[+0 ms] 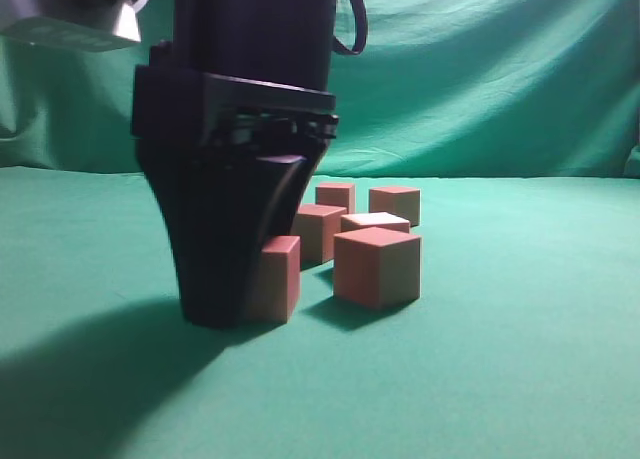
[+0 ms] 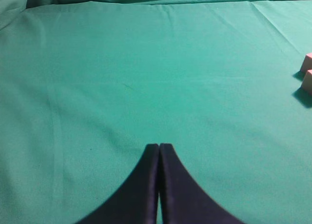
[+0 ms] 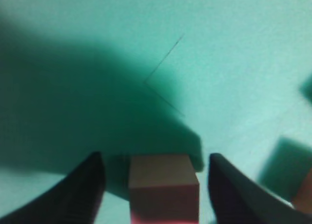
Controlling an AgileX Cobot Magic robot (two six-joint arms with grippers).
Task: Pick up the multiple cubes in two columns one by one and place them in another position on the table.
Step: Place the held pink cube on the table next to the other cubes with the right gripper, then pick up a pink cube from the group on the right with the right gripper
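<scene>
Right jaws (image 3: 156,185) stand apart around 1 cube (image 3: 163,187) on the table (image 3: 234,63); left jaws (image 2: 159,147) pressed together.

The right gripper (image 1: 228,299) fills the left-centre of the exterior view, down at the table (image 1: 520,379), with one cube (image 3: 163,187) between its parted fingers and clear gaps on both sides. Just to its right a tight cluster of cubes (image 1: 377,267) blocks the middle, with seemingly only narrow gaps between them. The foreground, far right and far left lie open, as does the cloth ahead of the left gripper (image 2: 159,148).
</scene>
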